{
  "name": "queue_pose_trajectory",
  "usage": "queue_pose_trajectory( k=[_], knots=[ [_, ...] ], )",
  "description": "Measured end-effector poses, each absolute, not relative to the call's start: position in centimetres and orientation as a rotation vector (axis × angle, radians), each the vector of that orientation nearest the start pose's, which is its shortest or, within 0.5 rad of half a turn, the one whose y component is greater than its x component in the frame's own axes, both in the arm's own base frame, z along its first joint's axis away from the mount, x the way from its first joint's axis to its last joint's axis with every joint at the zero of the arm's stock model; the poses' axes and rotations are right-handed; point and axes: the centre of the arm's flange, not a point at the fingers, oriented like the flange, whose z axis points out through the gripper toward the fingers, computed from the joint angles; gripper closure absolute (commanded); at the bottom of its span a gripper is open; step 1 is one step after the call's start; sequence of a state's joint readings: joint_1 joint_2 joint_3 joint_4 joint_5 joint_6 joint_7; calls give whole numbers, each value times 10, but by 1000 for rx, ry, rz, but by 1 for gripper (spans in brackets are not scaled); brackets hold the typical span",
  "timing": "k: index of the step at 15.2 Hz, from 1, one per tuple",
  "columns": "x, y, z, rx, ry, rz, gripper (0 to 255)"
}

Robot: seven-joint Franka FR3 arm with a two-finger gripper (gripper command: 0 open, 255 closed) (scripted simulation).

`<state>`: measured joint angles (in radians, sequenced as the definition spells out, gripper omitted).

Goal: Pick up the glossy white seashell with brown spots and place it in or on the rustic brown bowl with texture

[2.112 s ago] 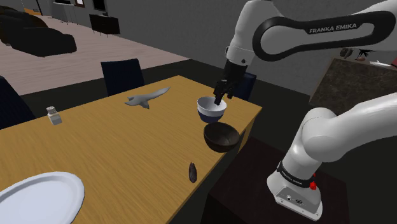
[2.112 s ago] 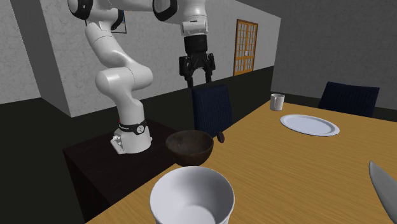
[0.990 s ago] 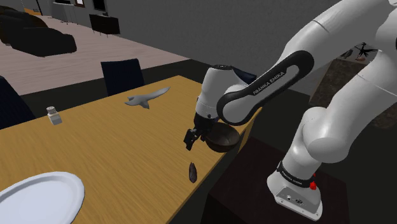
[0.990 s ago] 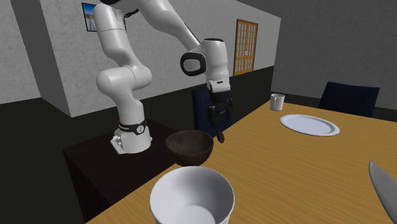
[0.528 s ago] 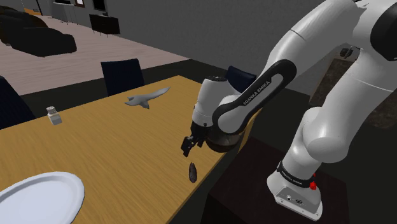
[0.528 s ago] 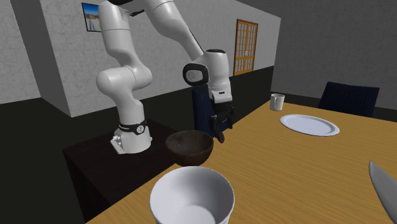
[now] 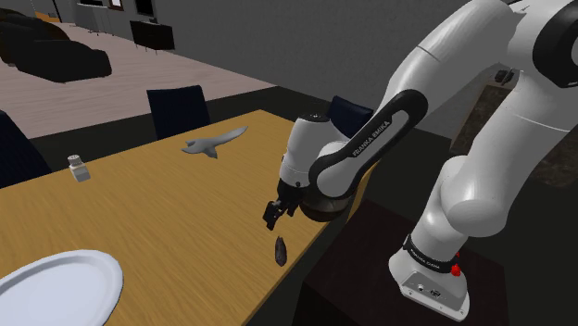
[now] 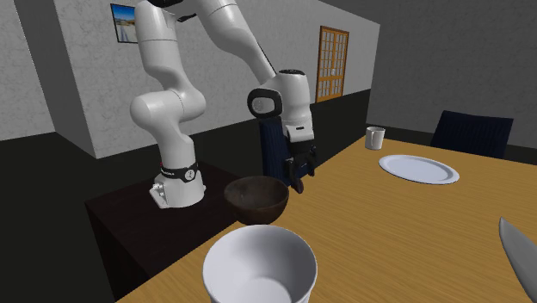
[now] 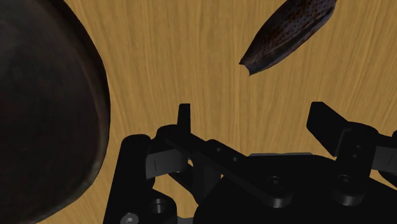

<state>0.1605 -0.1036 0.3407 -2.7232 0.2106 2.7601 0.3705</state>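
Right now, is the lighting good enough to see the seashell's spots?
Shoulder view: the seashell reads as a dark sliver, no spots discernible. Wrist view: dim, no glare, its speckles show; the bowl is nearly black.

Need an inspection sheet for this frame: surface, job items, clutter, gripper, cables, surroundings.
Surface: wooden table, level.
Job's things: dark brown speckled seashell lying free on the table near the edge by the stand; brown bowl upright close by, apart from it.
Clutter: white bowl, white plate, small white container, grey bird figure.
Grippers: gripper low over the table between bowl and shell, jaws open, holding nothing; the shell lies just past the tips, untouched.
Cables: nothing seen.
Surroundings: dark blue chair, grey walls, wooden door, dark sofa.
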Motion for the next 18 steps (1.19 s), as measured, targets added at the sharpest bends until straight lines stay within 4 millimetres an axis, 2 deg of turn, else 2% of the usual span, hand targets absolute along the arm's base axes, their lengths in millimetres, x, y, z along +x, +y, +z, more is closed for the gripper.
queue_pose_trajectory(
  k=[9,10,12,13,16,17,18],
  knots=[
    [368,188,268,-3027,89,-152,255],
    [368,188,268,-3027,89,-152,0],
    [363,192,266,-3033,131,-144,0],
    [356,200,267,-3032,286,-126,0],
    [339,231,265,-2924,974,-52,0],
    [338,237,261,-2876,1129,-39,0],
    [336,239,256,-2849,1208,-32,0]
  ],
)
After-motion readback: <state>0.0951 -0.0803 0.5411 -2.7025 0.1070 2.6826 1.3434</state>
